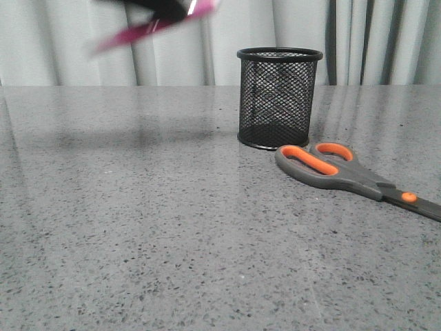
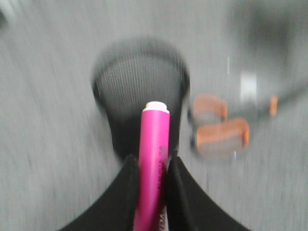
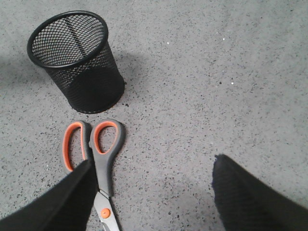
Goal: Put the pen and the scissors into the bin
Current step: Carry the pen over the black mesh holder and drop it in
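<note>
My left gripper (image 2: 152, 161) is shut on the magenta pen (image 2: 153, 159), white end forward. In the front view the gripper (image 1: 169, 8) and the pen (image 1: 141, 31) are a blur high up, left of the bin. The black mesh bin (image 1: 279, 96) stands upright at mid-table; the left wrist view shows it (image 2: 139, 91) below the pen's white end. The scissors (image 1: 344, 172) lie flat just right of the bin, handles toward it; they also show in the left wrist view (image 2: 219, 130). My right gripper (image 3: 151, 166) is open above the table, one finger overlapping the scissors (image 3: 98, 159) near the bin (image 3: 77, 57).
The grey speckled table (image 1: 138, 221) stretches wide to the left and front of the bin. Grey curtains (image 1: 69, 48) hang behind the table's far edge.
</note>
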`<act>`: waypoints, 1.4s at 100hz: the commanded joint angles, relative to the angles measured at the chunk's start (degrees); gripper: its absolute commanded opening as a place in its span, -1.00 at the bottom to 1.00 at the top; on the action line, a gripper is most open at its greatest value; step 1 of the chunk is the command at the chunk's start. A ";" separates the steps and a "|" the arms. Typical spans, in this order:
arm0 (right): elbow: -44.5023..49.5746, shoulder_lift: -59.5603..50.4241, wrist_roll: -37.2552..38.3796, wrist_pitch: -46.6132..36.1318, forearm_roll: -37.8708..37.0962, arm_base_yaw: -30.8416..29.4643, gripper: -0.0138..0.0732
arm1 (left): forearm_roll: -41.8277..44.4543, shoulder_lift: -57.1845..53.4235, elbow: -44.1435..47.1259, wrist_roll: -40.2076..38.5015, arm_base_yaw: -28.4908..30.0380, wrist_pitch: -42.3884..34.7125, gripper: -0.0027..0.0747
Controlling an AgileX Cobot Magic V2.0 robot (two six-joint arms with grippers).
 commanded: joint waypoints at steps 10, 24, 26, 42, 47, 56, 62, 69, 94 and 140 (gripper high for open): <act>-1.98 0.08 -0.70 -2.60 1.37 -0.35 0.38 | -16.54 -1.66 -5.12 1.19 -6.35 -11.44 -0.98; -1.98 0.08 -0.70 -2.60 1.37 -0.35 0.38 | -21.41 2.67 -7.13 2.49 -11.25 -15.03 -0.98; -1.98 0.08 -0.70 -2.60 1.37 -0.35 0.38 | -22.15 3.39 -7.39 2.93 -11.76 -15.04 -0.98; -1.98 0.08 -0.70 -2.60 1.37 -0.35 0.38 | -28.63 7.97 -8.06 7.83 -14.61 -16.37 -0.98; -1.98 0.08 -0.70 -2.60 1.37 -0.35 0.38 | -30.19 8.92 -8.06 9.77 -15.06 -16.52 -0.98; -1.98 0.08 -0.70 -2.60 1.37 -0.35 0.38 | -31.94 10.10 -8.06 12.17 -15.54 -16.74 -0.98; -1.98 0.08 -0.70 -2.60 1.37 -0.35 0.38 | -31.94 10.71 -8.06 13.14 -15.66 -16.74 -0.98; -1.98 0.08 -0.70 -2.60 1.37 -0.35 0.38 | -32.43 11.20 -8.06 13.93 -15.66 -16.56 -0.98; -1.98 0.08 -0.70 -2.60 1.37 -0.35 0.38 | -34.74 13.90 -8.06 15.20 -15.66 -16.83 -0.98; -1.98 0.08 -0.70 -2.60 1.37 -0.35 0.38 | -34.32 14.29 -8.06 15.96 -15.54 -16.83 -0.10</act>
